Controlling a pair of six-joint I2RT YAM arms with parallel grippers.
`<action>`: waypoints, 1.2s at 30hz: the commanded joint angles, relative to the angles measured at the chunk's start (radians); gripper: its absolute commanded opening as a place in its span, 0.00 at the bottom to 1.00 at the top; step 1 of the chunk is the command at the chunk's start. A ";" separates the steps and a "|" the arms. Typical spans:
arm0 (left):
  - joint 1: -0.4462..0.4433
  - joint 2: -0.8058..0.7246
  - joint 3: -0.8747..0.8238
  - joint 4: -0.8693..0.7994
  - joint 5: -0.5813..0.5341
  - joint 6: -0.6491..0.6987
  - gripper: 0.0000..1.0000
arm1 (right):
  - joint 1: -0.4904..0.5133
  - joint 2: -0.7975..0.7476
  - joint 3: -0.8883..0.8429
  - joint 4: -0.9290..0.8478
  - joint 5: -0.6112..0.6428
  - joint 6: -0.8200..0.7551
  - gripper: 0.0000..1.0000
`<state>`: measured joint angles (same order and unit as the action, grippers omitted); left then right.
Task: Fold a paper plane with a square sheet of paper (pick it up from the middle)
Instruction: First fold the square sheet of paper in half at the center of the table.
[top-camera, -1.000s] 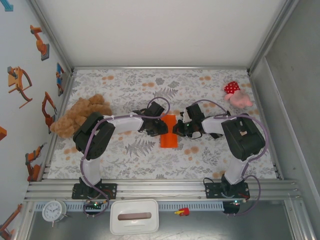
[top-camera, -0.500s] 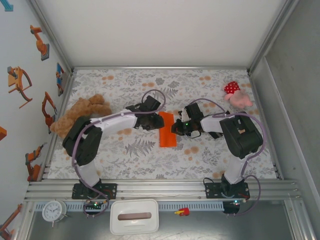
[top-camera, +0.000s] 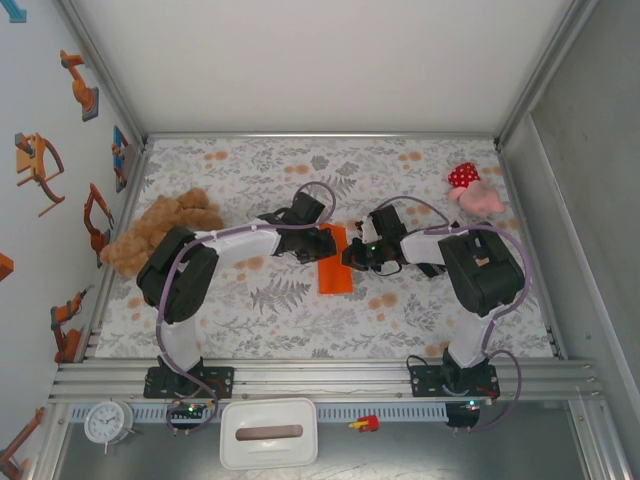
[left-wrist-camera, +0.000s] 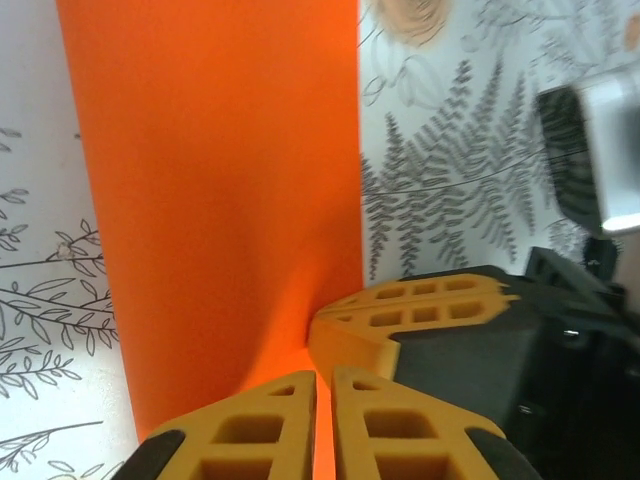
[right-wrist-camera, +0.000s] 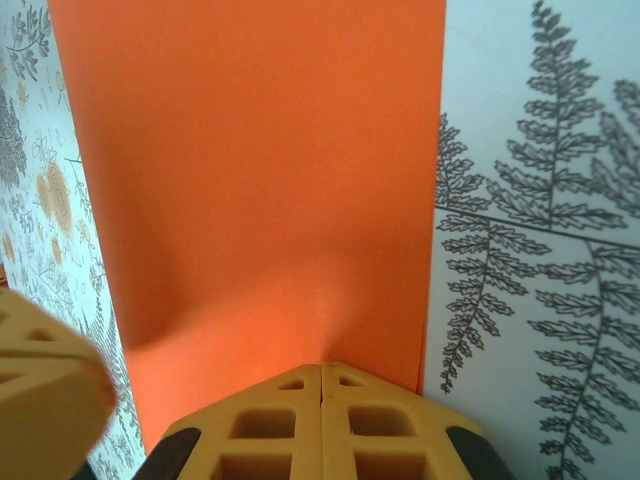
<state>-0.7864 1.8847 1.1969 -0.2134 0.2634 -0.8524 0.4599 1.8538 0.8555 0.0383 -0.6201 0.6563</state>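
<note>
The square sheet of paper (top-camera: 337, 262) lies folded into a narrow bright orange rectangle in the middle of the floral table. My left gripper (top-camera: 322, 243) is at its upper left edge. In the left wrist view the left gripper (left-wrist-camera: 324, 375) has its jaws almost together, with a thin orange strip of the paper (left-wrist-camera: 220, 180) between them. My right gripper (top-camera: 352, 255) comes in from the right. Seen from the right wrist, the right gripper (right-wrist-camera: 321, 367) is fully shut with its tips resting on the paper (right-wrist-camera: 260, 170). No paper plane shape shows.
A brown teddy bear (top-camera: 160, 228) lies at the table's left edge. A red-and-pink polka-dot plush (top-camera: 472, 190) sits at the back right. A white box (top-camera: 268, 433) and a small clock (top-camera: 106, 421) stand in front of the rail. Walls enclose the table.
The left gripper drew back to the left, then returned to the paper's upper left edge and closed its jaws. The right gripper hardly moved and stayed shut.
</note>
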 joint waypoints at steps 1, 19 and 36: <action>-0.003 0.026 0.029 -0.008 0.052 -0.024 0.12 | 0.002 0.121 -0.062 -0.188 0.207 -0.034 0.00; 0.006 0.108 0.025 -0.038 0.087 0.049 0.12 | 0.002 0.147 -0.061 -0.226 0.235 -0.039 0.00; 0.145 -0.024 -0.183 -0.047 0.138 0.185 0.13 | -0.034 0.154 -0.067 -0.296 0.252 -0.089 0.00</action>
<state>-0.6693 1.9011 1.0599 -0.1715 0.4305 -0.7181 0.4492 1.8774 0.8738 0.0139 -0.6415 0.6178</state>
